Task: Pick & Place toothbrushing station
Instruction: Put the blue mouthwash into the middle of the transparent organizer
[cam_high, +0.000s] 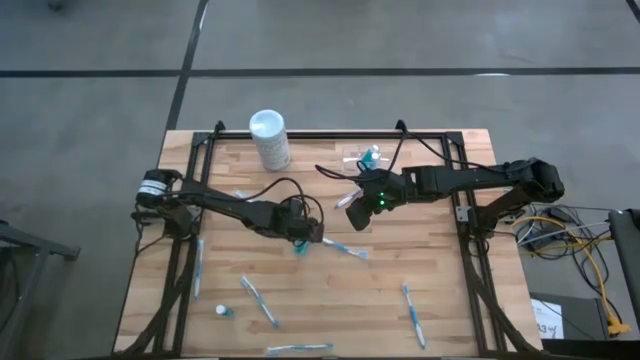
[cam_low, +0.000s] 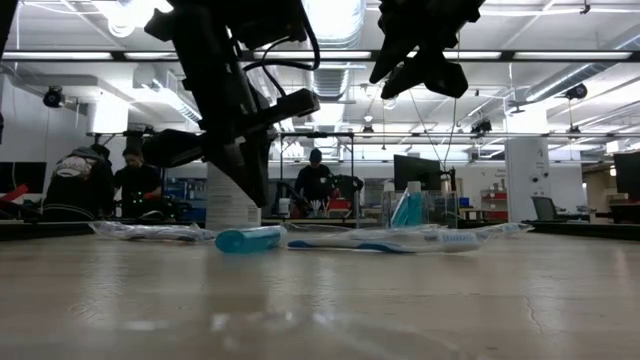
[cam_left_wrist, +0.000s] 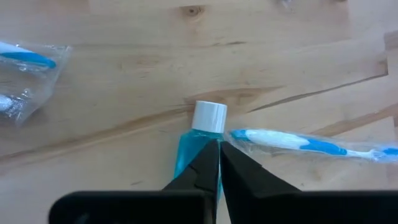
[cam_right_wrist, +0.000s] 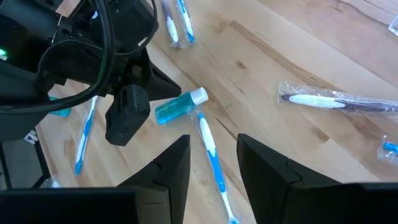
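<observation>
My left gripper (cam_high: 303, 237) (cam_left_wrist: 219, 149) is shut, slanting down just above a small blue bottle with a white cap (cam_left_wrist: 188, 148) (cam_low: 250, 239). The bottle lies on its side on the wooden table, and nothing is between the fingers. A wrapped blue-and-white toothbrush (cam_left_wrist: 292, 142) lies beside the cap. My right gripper (cam_high: 352, 210) (cam_right_wrist: 214, 142) hangs open higher up, right of the bottle, with nothing between its fingers. The toothbrushing station (cam_high: 362, 158), a small clear holder with something teal in it, stands near the far edge.
A white cylinder with a round lid (cam_high: 270, 138) stands at the far edge, left of centre. Several wrapped toothbrushes (cam_high: 260, 300) (cam_high: 412, 315) lie on the near half. Another wrapped brush (cam_right_wrist: 336, 99) lies to the right of the bottle. Black frame rails (cam_high: 190, 250) run along both sides.
</observation>
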